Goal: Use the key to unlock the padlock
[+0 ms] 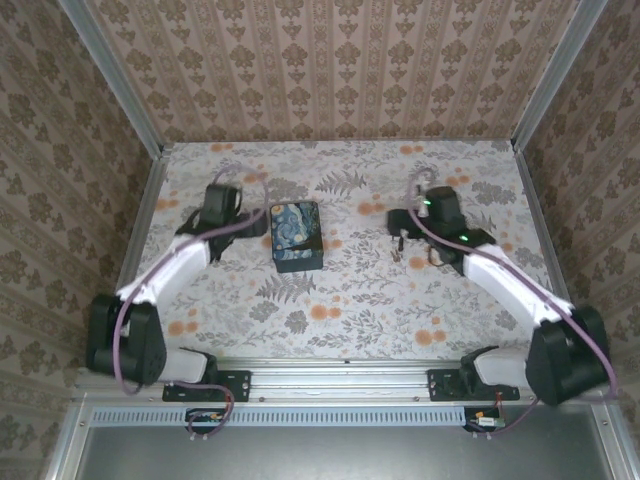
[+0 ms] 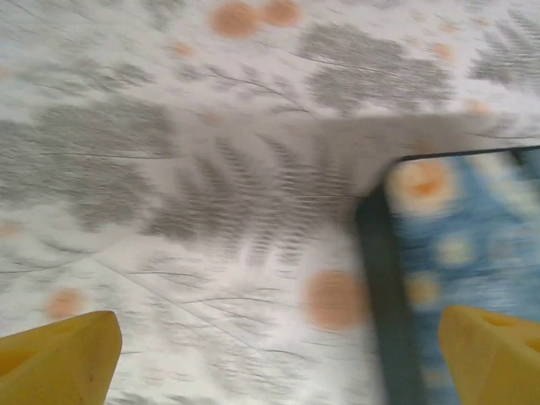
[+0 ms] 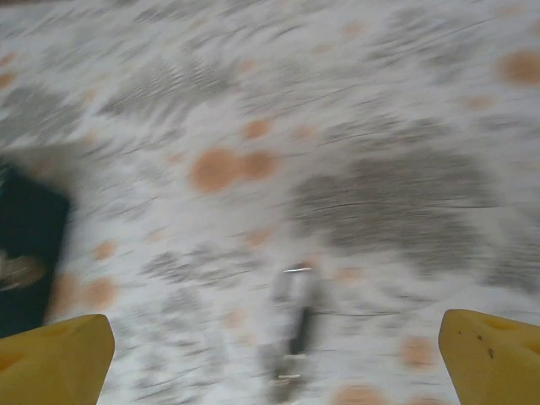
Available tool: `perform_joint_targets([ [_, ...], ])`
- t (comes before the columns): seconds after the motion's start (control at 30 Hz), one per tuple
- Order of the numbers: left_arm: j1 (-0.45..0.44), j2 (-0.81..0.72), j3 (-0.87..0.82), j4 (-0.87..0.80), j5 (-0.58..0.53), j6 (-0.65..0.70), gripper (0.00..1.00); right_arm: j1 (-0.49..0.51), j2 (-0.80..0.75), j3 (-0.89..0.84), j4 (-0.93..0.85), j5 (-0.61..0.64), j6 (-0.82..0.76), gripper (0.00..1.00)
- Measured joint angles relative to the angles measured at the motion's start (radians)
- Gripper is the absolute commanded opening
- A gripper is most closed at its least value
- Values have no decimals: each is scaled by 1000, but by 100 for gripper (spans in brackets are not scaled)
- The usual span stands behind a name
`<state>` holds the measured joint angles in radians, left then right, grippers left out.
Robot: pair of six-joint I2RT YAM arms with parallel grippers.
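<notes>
Padlock (image 1: 296, 236): flat on the flowery worktop (image 1: 340, 300), not held.
Key (image 3: 295, 325): loose on the worktop, well right of the padlock.
Left end effector (image 2: 274, 359): fingers wide apart, empty, just left of the padlock.
Right end effector (image 3: 274, 359): fingers wide apart, empty, well right of the padlock.
Risk: pushing the tiny thin key away in a bad pinch; sliding of the padlock if not held firm.

Tabletop (image 1: 350, 290) is covered in matt printed sheet; padlock (image 1: 296, 236) face is printed, smooth; fingertips (image 2: 59, 359) are finished in matt yellow plastic.
</notes>
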<state>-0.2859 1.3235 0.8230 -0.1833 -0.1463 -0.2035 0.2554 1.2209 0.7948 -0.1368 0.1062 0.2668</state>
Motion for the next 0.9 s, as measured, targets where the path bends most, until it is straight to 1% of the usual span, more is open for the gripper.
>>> perform_joint_targets([
  [0.07, 40, -52, -192, 195, -61, 106, 95, -74, -72, -139, 113, 21, -43, 100],
  [0.13, 68, -16, -327, 381, -87, 187, 90, -135, -86, -254, 214, 22, -79, 100],
  [0.2, 82, 62, -380, 517, -91, 251, 91, -181, -51, -325, 330, 21, -113, 100],
  [0.27, 106, 137, -397, 655, -80, 286, 100, -221, 36, -341, 427, 15, -150, 100],
  [0.33, 169, 172, -418, 782, -30, 281, 100, -247, 127, -331, 499, -3, -180, 100],
  [0.4, 254, 203, -439, 906, 20, 268, 100, -269, 193, -330, 588, -58, -193, 100],
  [0.47, 294, 217, -439, 944, 46, 260, 100, -275, 254, -329, 686, -93, -206, 100],
  [0.57, 281, 219, -438, 990, 70, 260, 100, -275, 297, -372, 838, -137, -219, 100],
  [0.6, 275, 219, -438, 1000, 76, 260, 100, -275, 304, -385, 865, -140, -219, 100],
  [0.77, 260, 219, -436, 1015, 96, 261, 100, -275, 310, -395, 935, -141, -219, 100],
  [0.9, 260, 219, -436, 1022, 114, 264, 100, -274, 310, -395, 956, -141, -219, 100],
])
